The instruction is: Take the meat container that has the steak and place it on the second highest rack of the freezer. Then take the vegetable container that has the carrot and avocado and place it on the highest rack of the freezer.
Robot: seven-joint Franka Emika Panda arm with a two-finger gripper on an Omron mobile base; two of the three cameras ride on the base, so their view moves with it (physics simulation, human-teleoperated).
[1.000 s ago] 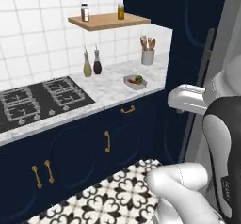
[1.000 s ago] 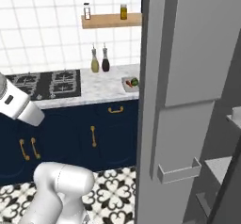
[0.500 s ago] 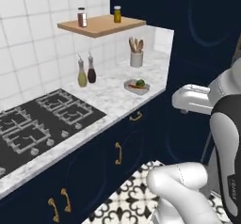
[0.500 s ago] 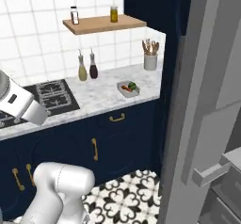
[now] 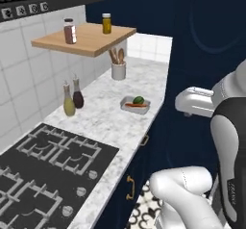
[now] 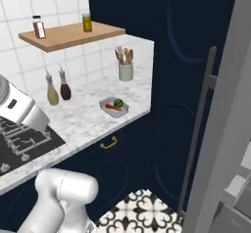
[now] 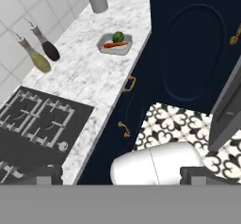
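The vegetable container (image 5: pixel 135 105) is a small grey tray near the front edge of the marble counter (image 5: pixel 101 122). It holds the dark green avocado (image 5: pixel 139 99) and the orange carrot (image 5: pixel 136 106). The right base view shows the same tray (image 6: pixel 114 107), and it lies far ahead in the hand view (image 7: pixel 115 44). My gripper (image 7: pixel 122 175) hangs high over the floor, well short of the tray, open and empty. The freezer's grey door (image 6: pixel 226 129) with its dark bar handle (image 6: pixel 198 129) stands open at the right. The steak is out of view.
A utensil cup (image 5: pixel 118 68) stands at the counter's far end, with two bottles (image 5: pixel 73 98) by the tiled wall. A wooden shelf (image 5: pixel 84 38) carries two jars. The black hob (image 5: pixel 43 165) fills the near counter. Tall navy cabinets (image 6: pixel 171 56) sit beside the freezer, over patterned floor tiles (image 7: pixel 179 124).
The whole picture has shifted, so the base has driven. The counter and the vegetable tray are nearer and larger, and the freezer door sits further right. The arm keeps its pose.
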